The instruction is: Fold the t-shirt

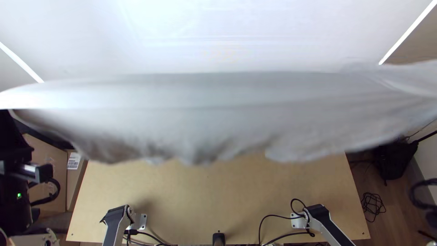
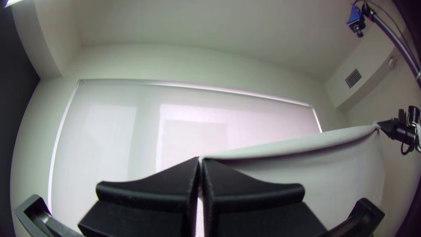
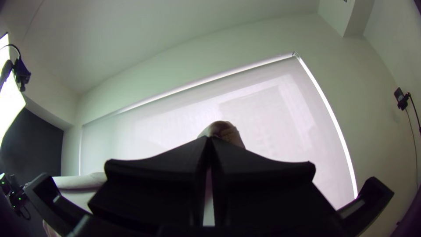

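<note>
The t-shirt [image 1: 218, 114], pale grey-white, hangs stretched sideways high over the table in the top view, its upper edge nearly straight and its lower edge wavy and blurred. In the left wrist view my left gripper [image 2: 201, 160] is shut on one end of the upper edge of the shirt [image 2: 342, 171]. Its far end is pinched by my right gripper [image 2: 382, 125]. From the right wrist, the fingers of my right gripper [image 3: 209, 138] are closed together on a small bunched bit of the shirt [image 3: 224, 130]. How many layers each holds, I cannot tell.
Below the cloth lies the wooden table [image 1: 218, 191], its far part hidden. Arm bases with black cables [image 1: 273, 216] stand at its near edge. Cardboard boxes [image 1: 52, 168] are left of it, a black bag [image 1: 393, 159] right of it.
</note>
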